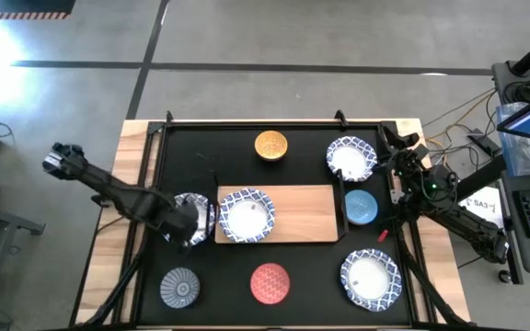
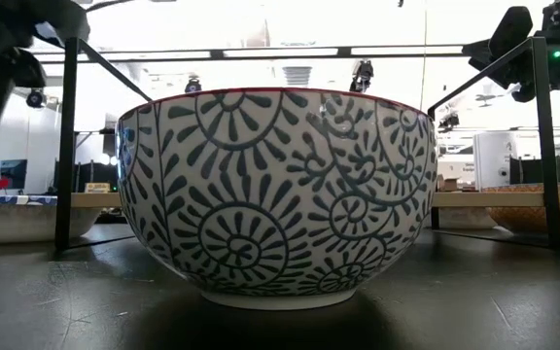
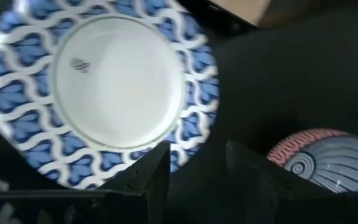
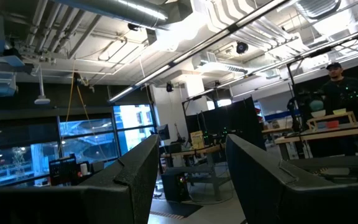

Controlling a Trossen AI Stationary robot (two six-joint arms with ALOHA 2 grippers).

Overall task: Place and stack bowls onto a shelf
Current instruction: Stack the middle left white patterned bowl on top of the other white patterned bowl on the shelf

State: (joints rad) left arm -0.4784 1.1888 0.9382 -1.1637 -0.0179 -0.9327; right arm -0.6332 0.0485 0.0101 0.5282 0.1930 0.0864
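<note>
Under the left pincer (image 3: 194,177) lies a patterned bowl (image 3: 101,87).

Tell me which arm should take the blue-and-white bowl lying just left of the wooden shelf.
Left. Its tool hangs open right over that blue-and-white bowl, whose rim shows just ahead of the fingers in the left wrist view. The right tool is parked at the table's far right edge, facing the room.

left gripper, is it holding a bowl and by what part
The left gripper is at the rim of a blue-and-white bowl left of the shelf, one finger over the rim; whether it grips cannot be told. The right gripper is open, holding nothing.
</note>
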